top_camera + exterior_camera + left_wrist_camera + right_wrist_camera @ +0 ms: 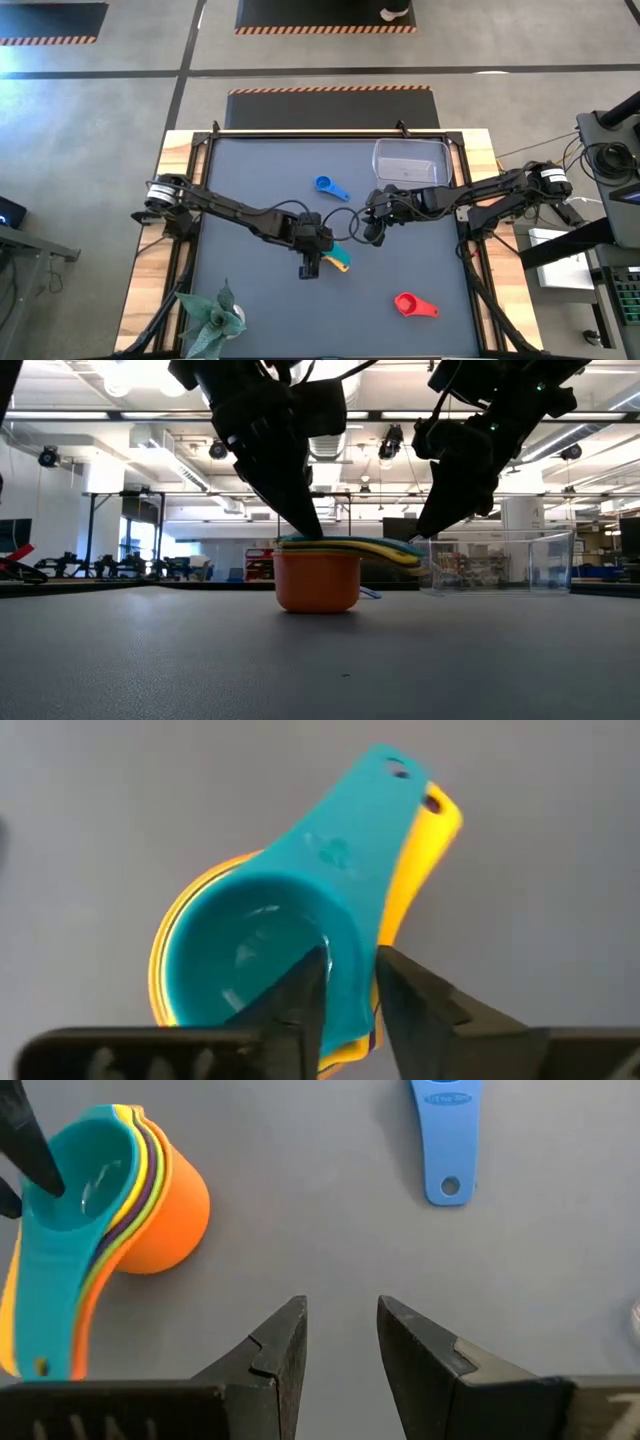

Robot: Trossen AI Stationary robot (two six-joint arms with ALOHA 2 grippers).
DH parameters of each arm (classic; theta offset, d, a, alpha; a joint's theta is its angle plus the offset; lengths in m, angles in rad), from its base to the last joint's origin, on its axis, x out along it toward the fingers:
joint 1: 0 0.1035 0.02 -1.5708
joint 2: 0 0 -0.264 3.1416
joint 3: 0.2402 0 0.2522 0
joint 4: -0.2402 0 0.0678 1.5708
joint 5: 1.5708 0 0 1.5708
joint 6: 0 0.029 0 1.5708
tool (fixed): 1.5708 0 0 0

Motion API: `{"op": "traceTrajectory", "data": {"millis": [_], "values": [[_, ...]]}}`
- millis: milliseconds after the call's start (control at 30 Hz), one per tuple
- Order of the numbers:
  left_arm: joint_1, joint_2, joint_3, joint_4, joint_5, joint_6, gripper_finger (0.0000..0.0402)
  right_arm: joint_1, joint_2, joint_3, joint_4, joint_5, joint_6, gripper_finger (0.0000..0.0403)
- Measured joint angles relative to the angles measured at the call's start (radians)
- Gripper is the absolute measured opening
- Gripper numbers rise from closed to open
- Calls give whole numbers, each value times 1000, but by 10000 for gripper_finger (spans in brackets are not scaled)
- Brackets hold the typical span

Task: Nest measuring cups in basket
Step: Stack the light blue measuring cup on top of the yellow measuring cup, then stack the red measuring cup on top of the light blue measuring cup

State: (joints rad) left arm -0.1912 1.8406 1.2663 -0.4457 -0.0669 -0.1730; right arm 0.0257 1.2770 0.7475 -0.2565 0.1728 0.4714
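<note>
A nested stack of measuring cups stands on the table by its orange bottom cup, with purple, green and yellow between and the teal cup on top. My left gripper is partly open at the teal cup. My right gripper is open above bare table beside the stack and touches nothing. The blue cup and the red cup lie alone on the mat. The clear basket stands at the far right. My left gripper straddles the teal cup's wall where the handle starts, one finger inside the bowl and the other outside. It comes slanting down from above. The stack sits upright with its orange cup on the table.
A green paper-like plant stands at the near left corner. The mat is bare between the stack and the red cup. The basket is behind and right of the stack in the low view.
</note>
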Motion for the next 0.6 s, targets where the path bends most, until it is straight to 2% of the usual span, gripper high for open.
{"op": "traceTrajectory", "data": {"millis": [133,233,433,533,600], "values": [[6,-24,-2,-43,-2,-20,118,0,0,0,0,-58,0,114],[17,-63,-2,-58,-3,-56,127,0,0,3,-1,-138,0,114],[48,-193,-66,5,-28,-55,108,3,-7,14,-2,-290,44,114],[75,-278,-158,88,-29,-92,91,25,-16,14,-21,-366,53,114],[94,-344,-241,174,-29,-132,80,51,-28,15,-52,-376,66,114]]}}
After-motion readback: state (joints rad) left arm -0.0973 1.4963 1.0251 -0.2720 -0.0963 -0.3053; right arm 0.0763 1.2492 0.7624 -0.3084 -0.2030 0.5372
